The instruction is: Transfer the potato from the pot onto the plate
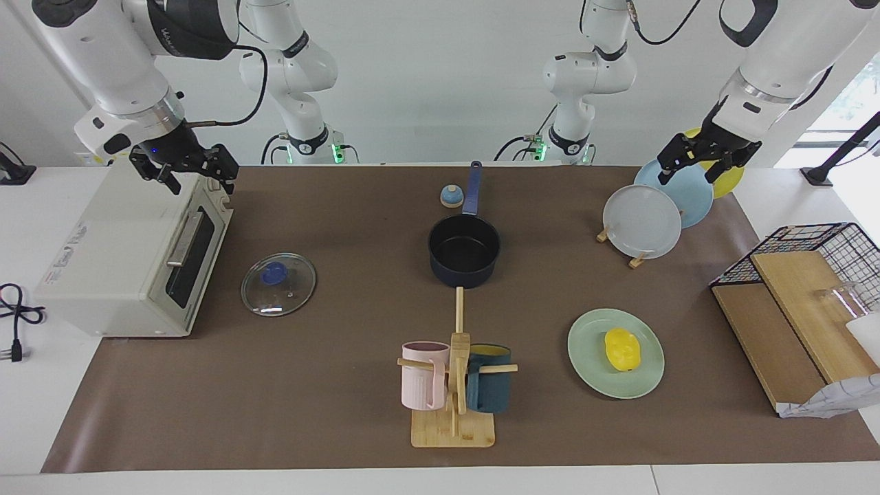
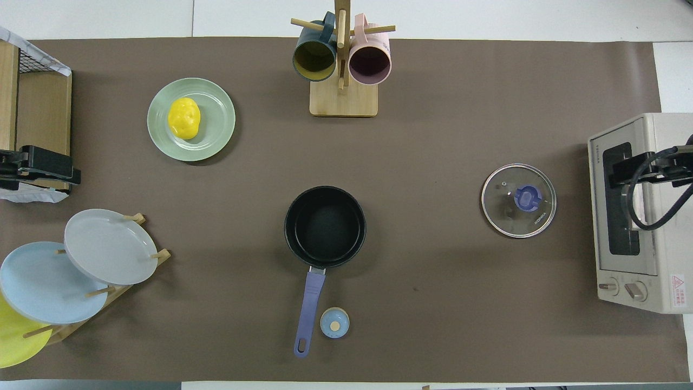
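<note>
The yellow potato (image 1: 622, 348) lies on the mint-green plate (image 1: 590, 366), toward the left arm's end of the table; both also show in the overhead view, potato (image 2: 184, 118) on plate (image 2: 217, 125). The navy pot (image 1: 464, 251) stands empty mid-table, its blue handle pointing toward the robots; it also shows in the overhead view (image 2: 325, 226). My left gripper (image 1: 696, 169) is open and empty, raised near the plate rack, well away from the plate; it also shows in the overhead view (image 2: 43, 169). My right gripper (image 1: 196, 180) waits open over the toaster oven.
A toaster oven (image 1: 130, 254) stands at the right arm's end, a glass lid (image 1: 278, 283) beside it. A mug rack (image 1: 454, 385) stands farther from the robots than the pot. A rack of plates (image 1: 643, 221), a small blue bell (image 1: 451, 196) and a wire basket with boards (image 1: 797, 275) are also here.
</note>
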{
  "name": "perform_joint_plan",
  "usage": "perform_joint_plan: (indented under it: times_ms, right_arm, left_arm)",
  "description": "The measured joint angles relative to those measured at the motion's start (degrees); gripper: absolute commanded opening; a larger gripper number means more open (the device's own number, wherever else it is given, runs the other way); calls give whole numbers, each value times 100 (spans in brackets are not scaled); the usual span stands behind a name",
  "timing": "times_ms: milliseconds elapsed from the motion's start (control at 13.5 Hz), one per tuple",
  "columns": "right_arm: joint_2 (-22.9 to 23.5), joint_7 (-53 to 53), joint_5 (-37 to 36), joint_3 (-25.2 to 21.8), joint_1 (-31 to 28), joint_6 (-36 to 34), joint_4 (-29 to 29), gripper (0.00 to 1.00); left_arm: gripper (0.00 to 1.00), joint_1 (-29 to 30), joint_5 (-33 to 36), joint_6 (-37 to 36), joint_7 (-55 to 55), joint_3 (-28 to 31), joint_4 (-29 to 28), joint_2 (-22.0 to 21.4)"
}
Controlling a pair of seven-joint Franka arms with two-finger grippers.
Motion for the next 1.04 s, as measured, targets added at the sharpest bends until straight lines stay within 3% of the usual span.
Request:
perform_joint_plan:
  times_ms: [444, 1037]
  right_arm:
    - [0, 3, 0, -14, -6, 0, 0, 100]
    - [0, 5, 0, -17, -12, 0, 0, 100]
  left_arm:
    - [100, -1, 188, -186, 0, -56, 289, 15]
    - [100, -1, 164, -206, 0, -77, 188, 129]
